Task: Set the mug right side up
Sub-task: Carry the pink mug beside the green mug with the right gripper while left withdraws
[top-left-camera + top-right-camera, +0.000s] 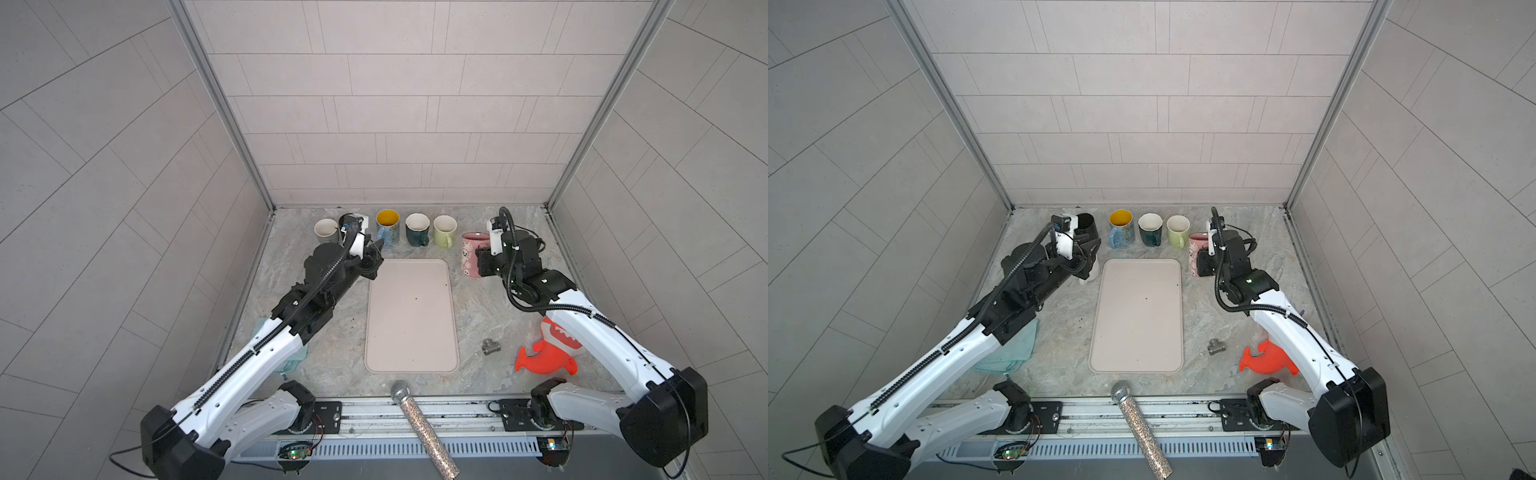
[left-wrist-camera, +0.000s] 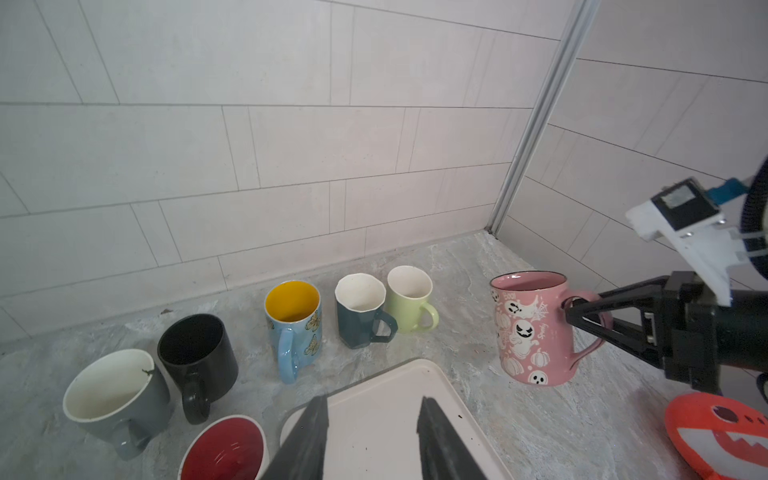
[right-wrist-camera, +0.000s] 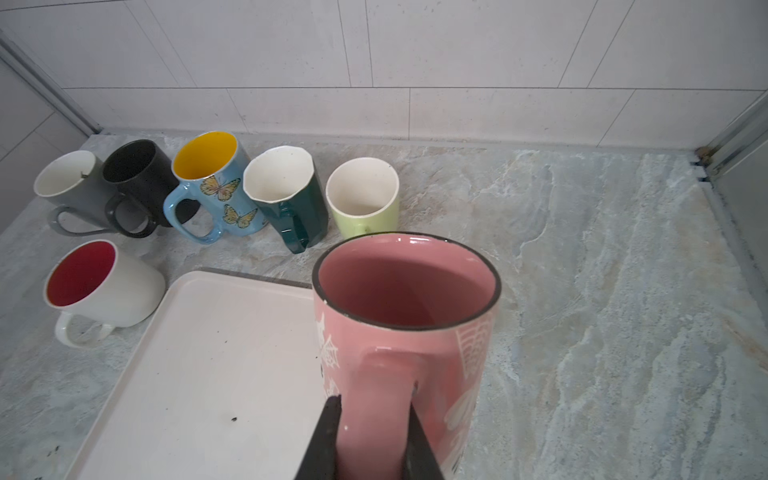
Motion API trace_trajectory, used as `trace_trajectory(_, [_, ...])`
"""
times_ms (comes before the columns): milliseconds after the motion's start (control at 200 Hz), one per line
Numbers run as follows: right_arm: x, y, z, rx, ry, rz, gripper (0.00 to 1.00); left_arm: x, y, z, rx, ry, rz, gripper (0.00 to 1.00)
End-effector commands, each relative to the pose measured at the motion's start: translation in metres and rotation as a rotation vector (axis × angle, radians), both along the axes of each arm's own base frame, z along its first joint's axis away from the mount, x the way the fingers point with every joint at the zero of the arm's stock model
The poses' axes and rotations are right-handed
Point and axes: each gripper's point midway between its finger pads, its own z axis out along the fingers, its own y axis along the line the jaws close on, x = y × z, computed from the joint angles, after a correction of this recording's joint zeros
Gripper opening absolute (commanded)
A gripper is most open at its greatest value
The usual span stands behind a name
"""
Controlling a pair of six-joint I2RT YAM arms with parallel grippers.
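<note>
1. Near edge: glitter microphone [image 1: 419, 419] at centre, orange shark toy [image 1: 548, 349] to the right. Neither bears on the step.
2. Middle: pale tray [image 1: 411, 316], nothing on it but a few specks.
3. Far left corner of the tray: left gripper [image 2: 374, 402], jaws partly apart with nothing between them. It has no part in this step. The white mug with red inside [image 3: 124, 291] stands just left of it.
4. Right of the tray's far right corner: right gripper [image 3: 372, 402], clamped across the handle [image 3: 382, 374].
5. Same place: pink mug [image 2: 530, 332], mouth up. Whether its base rests fully on the counter cannot be told.
   - Judgement: the turning looks done, with set-down and release remaining.
   - Method: lower until the base sits flat, and only then part the jaws.
   - Withdraw along the line of the handle toward the near right, so neither finger drags it.
   - Risk: held by the handle, the mug could swing or tip.
6. Far wall: row of upright mugs. The light green mug [image 2: 409, 303] is closest to the pink mug, though apart from it.
</note>
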Motion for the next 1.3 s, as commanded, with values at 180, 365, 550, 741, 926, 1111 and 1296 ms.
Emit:
trace_trajectory(180, [0.052,-0.019,0.037,0.035,-0.321,-0.031,0.00,0.005,-0.002,-0.003,-0.134,0.107,-0.054,0.41])
trace_trajectory(365, [0.080,-0.016,0.025,0.059,-0.378,0.019,0.00,0.012,0.002,-0.008,-0.180,0.147,-0.061,0.44])
trace_trajectory(550, [0.105,-0.021,0.011,0.057,-0.408,0.026,0.00,0.018,0.007,-0.010,-0.205,0.163,-0.055,0.45])
trace_trajectory(741, [0.122,-0.029,-0.003,0.027,-0.420,0.014,0.00,0.023,0.011,-0.011,-0.216,0.174,-0.048,0.45])
trace_trajectory(926, [0.138,-0.031,-0.017,0.043,-0.427,0.027,0.00,0.025,0.015,-0.014,-0.223,0.185,-0.041,0.45])
trace_trajectory(1111, [0.151,-0.032,-0.034,0.058,-0.427,0.028,0.00,0.027,0.019,-0.016,-0.224,0.190,-0.027,0.46])
trace_trajectory(1296, [0.156,-0.033,-0.048,0.053,-0.411,0.018,0.00,0.029,0.021,-0.017,-0.228,0.194,-0.018,0.47])
